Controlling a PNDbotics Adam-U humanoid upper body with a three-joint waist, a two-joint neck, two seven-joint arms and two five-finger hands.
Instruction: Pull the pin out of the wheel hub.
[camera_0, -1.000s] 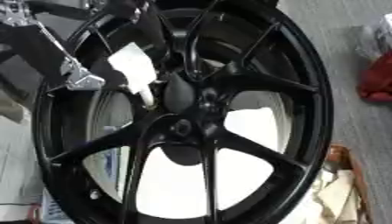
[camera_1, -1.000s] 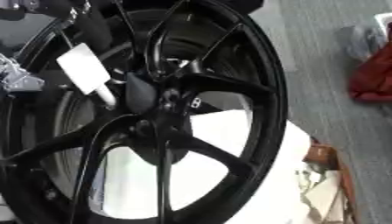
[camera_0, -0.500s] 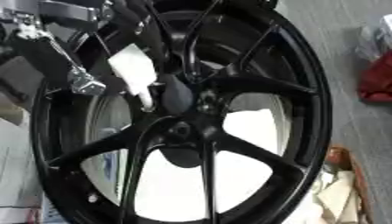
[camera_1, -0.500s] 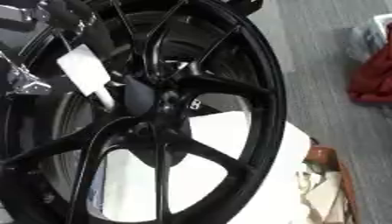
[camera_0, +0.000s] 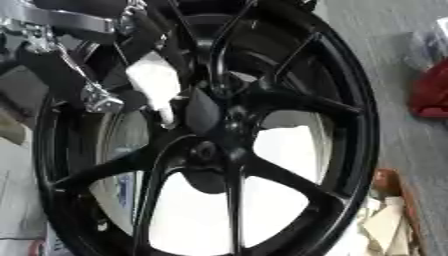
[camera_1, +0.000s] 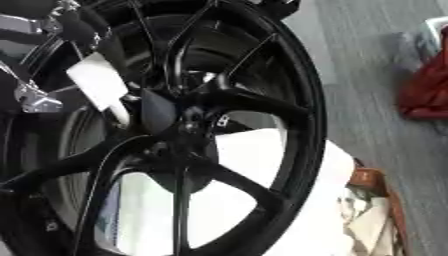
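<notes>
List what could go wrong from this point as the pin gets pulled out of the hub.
1. The white pin sits close among black spokes near the wheel hub; the left hand comes in between them and could snag on a spoke as it withdraws.
2. The wheel lies roughly flat over a white surface; a sideways pull might shift it.
3. The hand's fingers are hard to make out, so its hold on the pin cannot be confirmed; it might slip.

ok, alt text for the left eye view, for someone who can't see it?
A large black multi-spoke wheel fills the frame, with a white pin sticking out beside its hub. The robot's left hand, black and silver, is at the upper left next to the pin. Grey floor and something red show at the right edge.
</notes>
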